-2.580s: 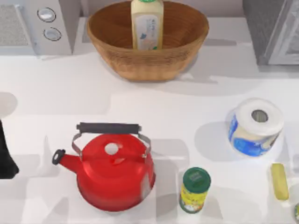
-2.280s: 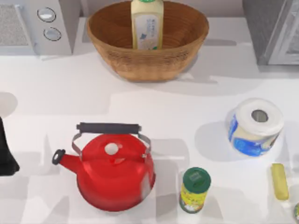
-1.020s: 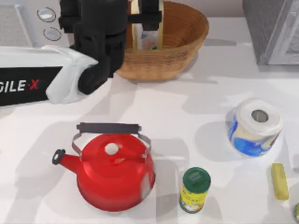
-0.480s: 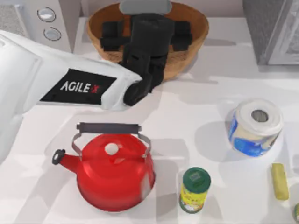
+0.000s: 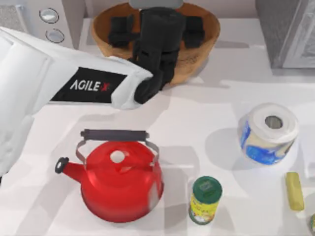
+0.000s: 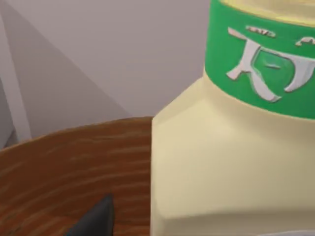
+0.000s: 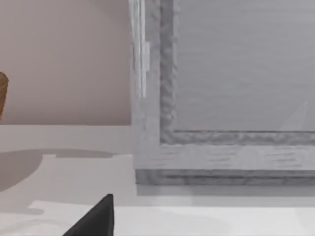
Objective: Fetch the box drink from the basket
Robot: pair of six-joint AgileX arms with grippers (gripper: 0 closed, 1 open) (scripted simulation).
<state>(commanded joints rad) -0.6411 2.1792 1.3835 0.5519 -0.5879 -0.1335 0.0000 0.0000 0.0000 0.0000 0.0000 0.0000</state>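
You're at the reach-in step; left gripper [image 5: 156,22] hangs over the far wicker basket [image 5: 197,54], box drink [image 6: 231,147] standing inside; finger state can't be told; next, clamp and lift.

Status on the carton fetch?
Left tool down in the basket, at the carton; grip unconfirmed. Carton upright in basket. Nothing blocking. Right arm parked.

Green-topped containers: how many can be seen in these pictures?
2. The box drink stands in the basket, beneath the left gripper. The small can stands at the table's front, right of the red kettle. The arm may hide others.
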